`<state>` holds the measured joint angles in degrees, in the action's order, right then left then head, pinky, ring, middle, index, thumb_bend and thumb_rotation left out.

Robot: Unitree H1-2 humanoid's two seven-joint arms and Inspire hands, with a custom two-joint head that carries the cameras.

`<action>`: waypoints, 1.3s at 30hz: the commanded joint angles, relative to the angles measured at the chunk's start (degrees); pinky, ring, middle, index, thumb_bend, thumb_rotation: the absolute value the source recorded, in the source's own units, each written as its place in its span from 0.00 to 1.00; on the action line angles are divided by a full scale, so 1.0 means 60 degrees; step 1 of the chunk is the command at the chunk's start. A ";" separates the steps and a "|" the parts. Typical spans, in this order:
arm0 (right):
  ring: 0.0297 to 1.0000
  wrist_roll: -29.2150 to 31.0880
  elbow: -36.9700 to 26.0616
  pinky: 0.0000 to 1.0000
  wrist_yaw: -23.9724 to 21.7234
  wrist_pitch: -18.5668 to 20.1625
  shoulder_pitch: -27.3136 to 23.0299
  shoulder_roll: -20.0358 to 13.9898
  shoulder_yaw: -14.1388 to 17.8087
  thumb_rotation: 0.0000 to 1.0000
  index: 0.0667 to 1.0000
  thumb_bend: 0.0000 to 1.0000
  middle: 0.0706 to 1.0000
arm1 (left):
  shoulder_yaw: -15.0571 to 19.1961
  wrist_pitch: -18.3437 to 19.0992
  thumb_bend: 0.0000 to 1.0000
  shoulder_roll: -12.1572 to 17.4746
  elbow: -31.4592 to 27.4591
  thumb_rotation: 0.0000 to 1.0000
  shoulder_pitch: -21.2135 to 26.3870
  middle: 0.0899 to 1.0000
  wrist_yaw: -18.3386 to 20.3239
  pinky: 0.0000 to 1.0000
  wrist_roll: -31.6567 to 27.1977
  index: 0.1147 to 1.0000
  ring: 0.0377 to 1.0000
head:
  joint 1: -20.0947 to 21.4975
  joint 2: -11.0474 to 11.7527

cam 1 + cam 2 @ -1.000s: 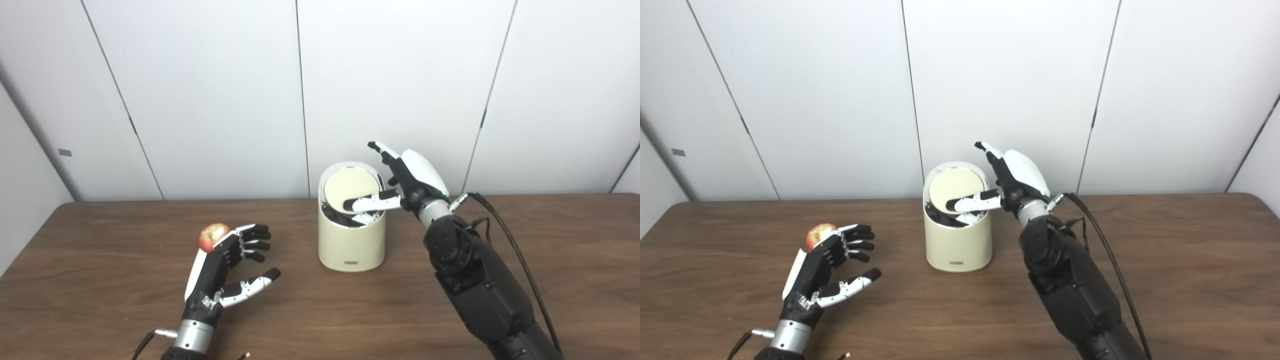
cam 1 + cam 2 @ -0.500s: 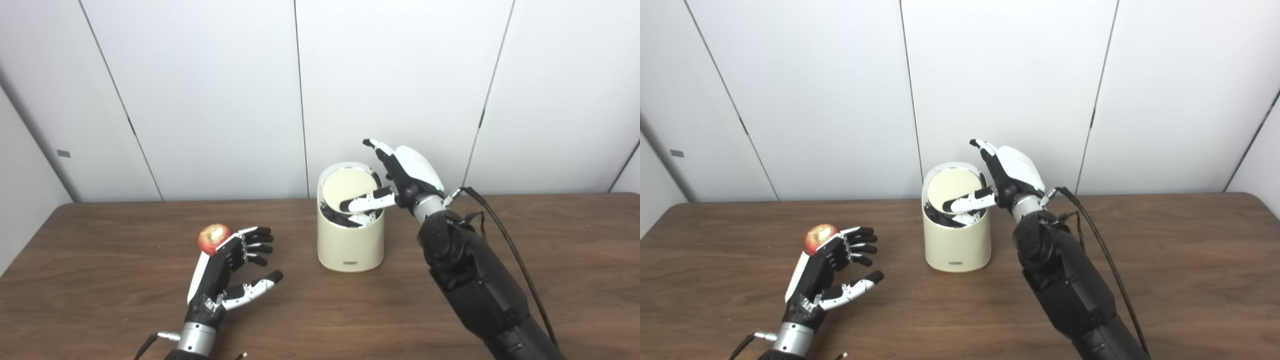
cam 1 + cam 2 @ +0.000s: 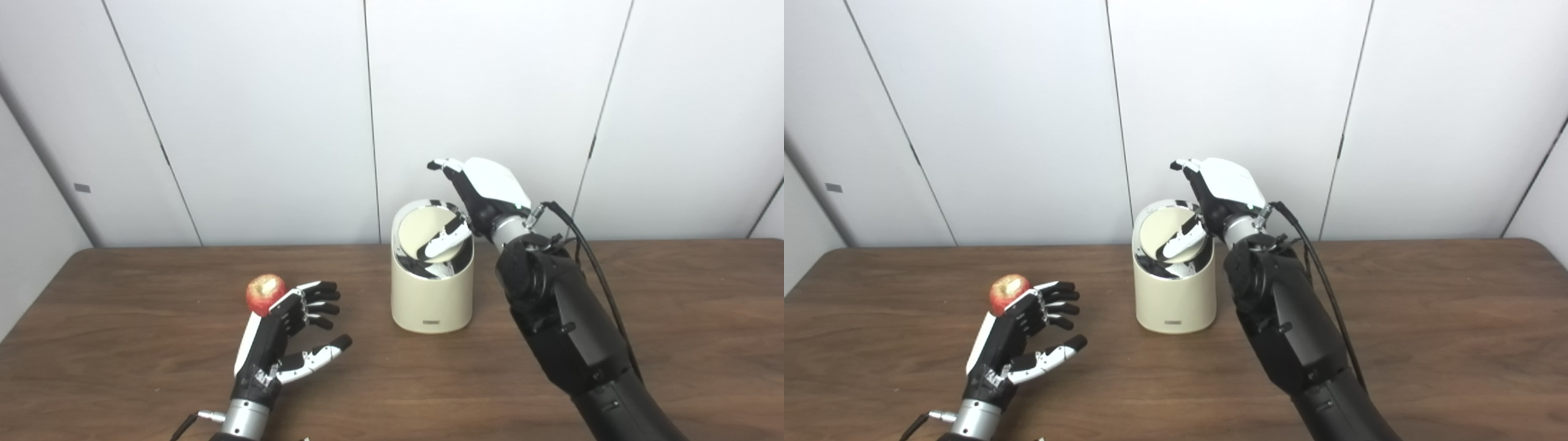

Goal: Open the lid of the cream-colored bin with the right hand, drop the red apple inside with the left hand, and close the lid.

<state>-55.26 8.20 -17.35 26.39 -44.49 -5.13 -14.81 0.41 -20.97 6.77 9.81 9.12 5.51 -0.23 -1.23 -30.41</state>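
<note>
The cream-colored bin [image 3: 432,299] stands at the table's middle. Its round lid [image 3: 416,231] is shut, with dark reflections in the shiny rim at the front. My right hand [image 3: 484,191] hovers over the bin's right rear rim, fingers apart, and its thumb [image 3: 442,240] rests on the lid. A red apple [image 3: 266,293] sits on the table to the left. Just in front and to the right of it, my left hand [image 3: 286,334] is open with fingers curled, the apple behind its fingertips and not held.
The brown wooden table [image 3: 674,318] reaches to a white panelled wall [image 3: 245,122] right behind the bin. A black cable [image 3: 588,245] runs along my right forearm. A thin cable end lies near the left wrist at the front edge.
My right hand has moved slightly left over the bin, and its thumb has swung down onto the lid, which stays shut. The left hand has stayed still beside the apple.
</note>
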 commanded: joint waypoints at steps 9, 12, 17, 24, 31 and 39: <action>0.83 0.1536 -0.1806 0.64 -0.0175 0.0080 0.0618 0.0012 0.1635 0.30 0.84 0.77 0.89 | -0.0082 -0.0193 0.64 -0.0050 0.0491 0.00 -0.0217 0.69 -0.0015 0.57 0.0059 0.70 0.64 | 0.0063 0.0050; 0.80 0.1979 -0.2391 0.61 -0.0291 0.0082 0.0975 -0.0070 0.1994 0.33 0.84 0.74 0.87 | -0.0086 -0.0090 0.65 -0.0087 0.0460 0.00 -0.0215 0.68 -0.0052 0.57 0.0091 0.70 0.65 | 0.0075 0.0054; 0.86 0.3428 -0.2882 0.71 0.0252 -0.0520 0.1964 -0.0353 0.2483 0.33 0.86 0.75 0.90 | -0.0101 -0.0094 0.64 -0.0120 0.0489 0.00 -0.0211 0.69 -0.0019 0.57 0.0027 0.71 0.66 | 0.0001 0.0087; 0.87 0.4878 -0.3158 0.73 0.0837 -0.1654 0.3378 -0.0771 0.2659 0.36 0.86 0.79 0.91 | -0.0093 -0.0126 0.63 -0.0110 0.0485 0.00 -0.0203 0.70 0.0017 0.58 -0.0032 0.71 0.66 | 0.0003 0.0083; 0.85 0.5570 -0.3109 0.70 0.1066 -0.3034 0.4447 -0.1271 0.2356 0.33 0.88 0.82 0.90 | -0.0068 -0.0178 0.63 -0.0105 0.0496 0.00 -0.0175 0.69 -0.0053 0.58 0.0047 0.71 0.66 | -0.0036 0.0103; 0.88 0.6073 -0.2964 0.75 0.0991 -0.3322 0.4967 -0.1479 0.2096 0.24 0.90 0.85 0.93 | -0.0028 -0.0283 0.65 -0.0150 0.0419 0.00 -0.0130 0.68 -0.0225 0.57 0.0208 0.69 0.64 | -0.0257 0.0186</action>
<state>-19.52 -8.34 -12.23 9.20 -13.21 -13.13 -2.40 0.45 -21.14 6.69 10.14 9.32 4.96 0.91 -2.29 -29.53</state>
